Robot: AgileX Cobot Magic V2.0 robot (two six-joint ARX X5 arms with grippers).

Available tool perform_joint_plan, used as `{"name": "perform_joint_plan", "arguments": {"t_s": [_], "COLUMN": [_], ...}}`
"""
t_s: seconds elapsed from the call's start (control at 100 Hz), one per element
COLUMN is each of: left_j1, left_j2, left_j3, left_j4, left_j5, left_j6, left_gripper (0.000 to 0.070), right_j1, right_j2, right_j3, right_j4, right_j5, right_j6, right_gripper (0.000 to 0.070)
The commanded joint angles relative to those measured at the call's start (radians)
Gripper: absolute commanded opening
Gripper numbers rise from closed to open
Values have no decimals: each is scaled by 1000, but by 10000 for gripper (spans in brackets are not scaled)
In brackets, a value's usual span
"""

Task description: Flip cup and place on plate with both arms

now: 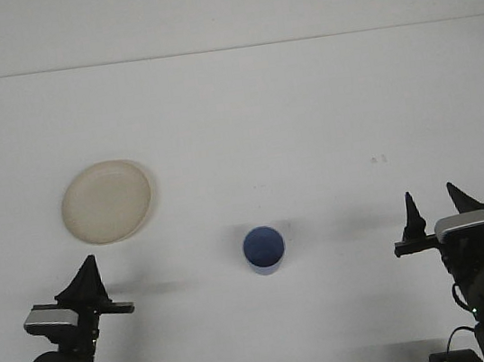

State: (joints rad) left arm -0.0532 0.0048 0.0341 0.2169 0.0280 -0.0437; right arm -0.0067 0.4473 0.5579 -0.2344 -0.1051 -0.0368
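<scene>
**Both hands empty, cup not on plate**

Blue cup [263,250] sits mouth-up on the white bench [304,108], near the front centre. Beige plate [106,201] is off to its rear left, well apart, nothing on it. Right hand [442,208]: fingers spread apart, pointing up, holding nothing, front right corner. Left hand [86,279]: front left, below the plate, holding nothing; prongs overlap from this angle, can't tell how far open.
</scene>
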Motion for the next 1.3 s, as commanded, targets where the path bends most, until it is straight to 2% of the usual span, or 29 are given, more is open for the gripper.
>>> {"name": "perform_joint_plan", "arguments": {"t_s": [0.0, 0.69, 0.91, 1.29], "left_j1": [-2, -1, -2, -2], "left_j2": [-2, 1, 60, 437], "left_j3": [-20, 27, 201, 687], "left_j4": [10, -2, -178, -599], "left_j5": [2, 1, -5, -4], "left_j6": [-6, -9, -82, -53], "left_gripper": [12, 12, 12, 12], "right_j1": [2, 2, 2, 2], "right_j2": [3, 3, 3, 3], "right_j3": [4, 4, 4, 4], "right_j4": [10, 9, 9, 9], "right_j5": [1, 0, 1, 1], "right_j6": [14, 14, 14, 14], "right_gripper": [480, 480, 480, 480]}}
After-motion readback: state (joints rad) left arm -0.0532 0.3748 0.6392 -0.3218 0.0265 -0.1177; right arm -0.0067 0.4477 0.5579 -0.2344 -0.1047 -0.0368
